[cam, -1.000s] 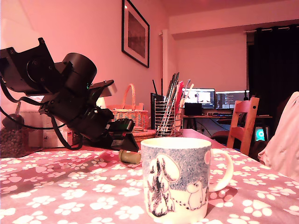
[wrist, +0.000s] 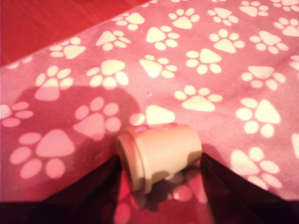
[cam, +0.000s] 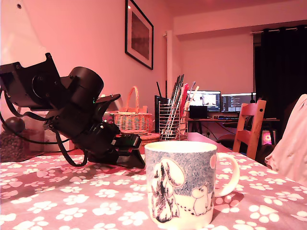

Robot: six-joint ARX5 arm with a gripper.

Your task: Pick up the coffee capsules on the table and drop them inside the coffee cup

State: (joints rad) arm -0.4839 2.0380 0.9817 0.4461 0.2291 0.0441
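The black gripper (wrist: 159, 189) stood spread, jaws flanking the pale cream tapered capsule (wrist: 161, 154), which lay sideways on the pink paw-print tablecloth (wrist: 210, 56), at ten o'clock of the white cartoon ceramic mug (cam: 180, 184) in the exterior view. It looked light, stiff and roll-prone, best pinched mid-body beside its rim.

Pale capsule (wrist: 161, 156) — hidden behind the end effector (cam: 135, 159) in the exterior view.

The fingers (cam: 130, 156) sit low at the tablecloth (cam: 72, 196) (paw-printed) behind the coffee cup (cam: 180, 184).
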